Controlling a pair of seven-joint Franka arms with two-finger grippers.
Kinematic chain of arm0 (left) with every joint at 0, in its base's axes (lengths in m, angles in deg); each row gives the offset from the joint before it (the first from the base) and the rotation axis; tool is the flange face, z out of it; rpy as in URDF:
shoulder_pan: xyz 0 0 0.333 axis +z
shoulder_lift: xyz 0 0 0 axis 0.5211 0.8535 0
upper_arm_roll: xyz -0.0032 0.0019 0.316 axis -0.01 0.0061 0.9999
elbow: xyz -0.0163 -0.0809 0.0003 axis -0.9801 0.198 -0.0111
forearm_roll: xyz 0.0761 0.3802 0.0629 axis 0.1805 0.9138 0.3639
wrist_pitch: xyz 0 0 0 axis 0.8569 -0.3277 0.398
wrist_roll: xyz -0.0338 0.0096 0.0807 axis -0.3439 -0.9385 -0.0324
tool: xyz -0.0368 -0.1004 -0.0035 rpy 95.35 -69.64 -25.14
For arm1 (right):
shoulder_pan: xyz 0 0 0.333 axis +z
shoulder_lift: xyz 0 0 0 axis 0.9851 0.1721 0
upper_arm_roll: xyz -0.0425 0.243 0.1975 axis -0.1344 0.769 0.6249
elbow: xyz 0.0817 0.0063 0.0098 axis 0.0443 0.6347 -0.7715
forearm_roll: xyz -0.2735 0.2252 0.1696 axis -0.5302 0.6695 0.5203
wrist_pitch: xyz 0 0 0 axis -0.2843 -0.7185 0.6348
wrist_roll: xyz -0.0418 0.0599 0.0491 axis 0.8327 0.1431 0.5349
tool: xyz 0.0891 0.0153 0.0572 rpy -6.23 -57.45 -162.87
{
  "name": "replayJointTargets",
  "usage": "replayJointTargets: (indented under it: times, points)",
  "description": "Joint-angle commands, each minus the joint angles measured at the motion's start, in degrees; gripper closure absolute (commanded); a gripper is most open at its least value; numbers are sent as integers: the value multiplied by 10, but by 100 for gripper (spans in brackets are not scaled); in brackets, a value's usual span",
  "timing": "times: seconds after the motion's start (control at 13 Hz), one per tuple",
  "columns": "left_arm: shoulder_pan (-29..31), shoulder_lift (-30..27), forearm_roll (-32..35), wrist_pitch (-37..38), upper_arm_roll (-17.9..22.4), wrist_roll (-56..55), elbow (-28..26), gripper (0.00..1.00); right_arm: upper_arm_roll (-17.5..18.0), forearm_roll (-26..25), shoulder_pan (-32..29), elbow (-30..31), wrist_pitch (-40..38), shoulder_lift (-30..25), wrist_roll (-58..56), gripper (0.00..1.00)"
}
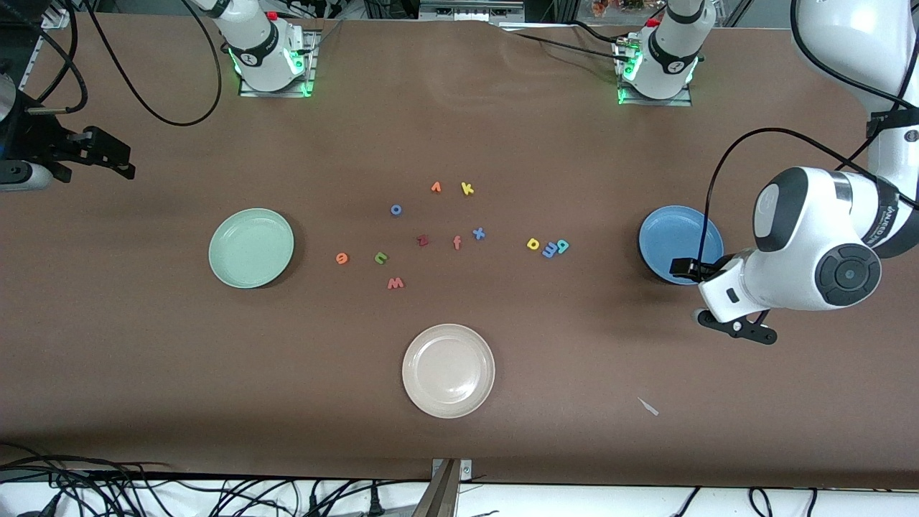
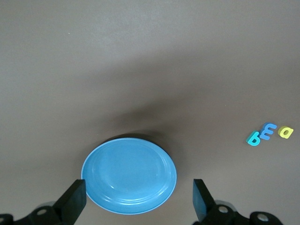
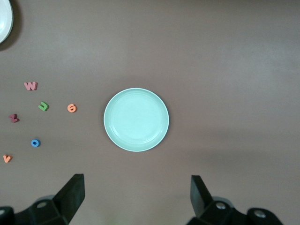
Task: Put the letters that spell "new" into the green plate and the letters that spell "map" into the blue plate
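Nearest the camera sits a beige-white plate [image 1: 448, 370], bare like the green plate [image 1: 251, 248] and the blue plate [image 1: 671, 233], so I judge nothing is sorted yet. On the tabletop, the orange e [image 1: 342, 258], green n [image 1: 380, 258] and salmon w [image 1: 395, 283] lie beside the green plate; the yellow a [image 1: 533, 244], periwinkle m [image 1: 549, 250] and teal p [image 1: 562, 246] cluster near the blue. Both end effectors gape empty: the left end effector [image 2: 138, 199] over the blue plate, the right end effector [image 3: 137, 197] above the green plate's end of the tabletop.

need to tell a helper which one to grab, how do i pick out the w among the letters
Start at the round pale mint-green plate toward the right arm's end of the table. Beside it sit a small orange foam e and a green foam n. The salmon-red foam w lies nearer the front camera than both, the zigzag letter closest to the beige-white plate.
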Motion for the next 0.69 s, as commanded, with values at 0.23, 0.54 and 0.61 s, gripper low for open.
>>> replayJointTargets:
  times: [0.23, 0.54, 0.61]
  points:
    - [-3, -3, 11, -2, 1, -5, 0, 0, 1, 5, -1, -2, -6, -2, 6, 0]
    - [-6, -3, 11, -2, 0, -5, 0, 0, 1, 5, -1, -2, -6, -2, 6, 0]
    - [-7, -2, 11, -2, 0, -5, 0, 0, 1, 5, -1, -2, -6, -2, 7, 0]
